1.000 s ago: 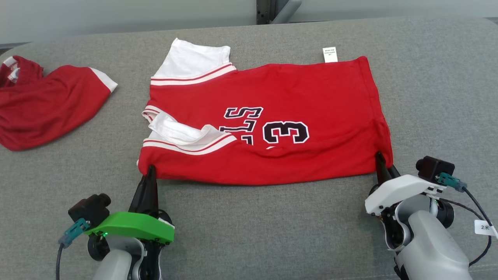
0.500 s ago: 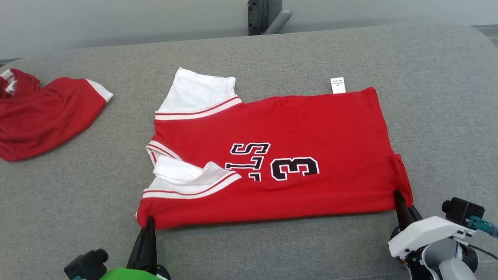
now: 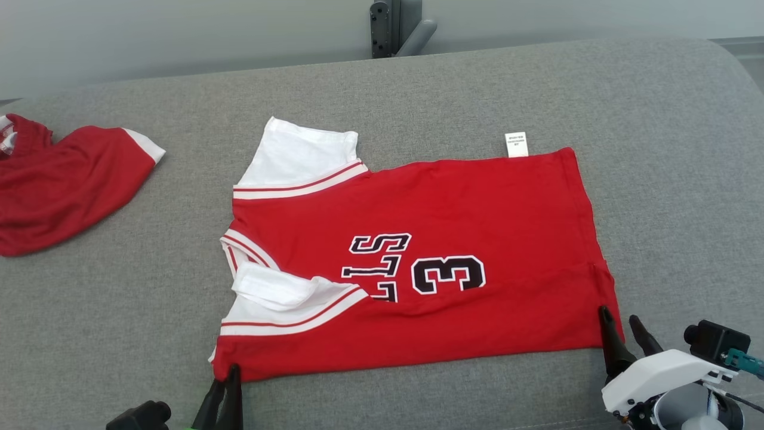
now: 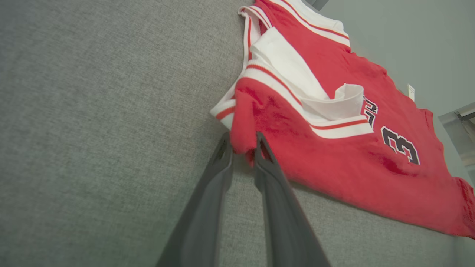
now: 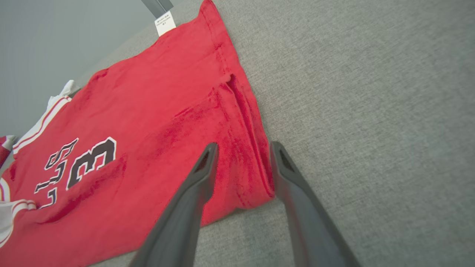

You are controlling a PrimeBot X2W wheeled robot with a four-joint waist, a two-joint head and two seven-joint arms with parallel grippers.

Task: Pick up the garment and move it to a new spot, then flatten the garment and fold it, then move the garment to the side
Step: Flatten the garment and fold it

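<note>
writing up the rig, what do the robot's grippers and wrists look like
Both the left gripper and right gripper have two long, dark grey, tapering fingers. The right wrist wears a white plastic shell, with a black boxy camera beside it, fitted with a teal connector.

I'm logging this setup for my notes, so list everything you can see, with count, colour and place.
jersey: one, red with white sleeves and black number 3, laid out mid-cushion
tag: one, white, at the jersey's far edge
second garment: one, red with white trim, bunched at the left
cushion: one, grey, under both garments
metal bracket: one, dark grey, beyond the cushion's far edge
left claw: one, dark, slightly parted at the jersey's near left corner
right claw: one, dark, open around the jersey's near right corner
</note>
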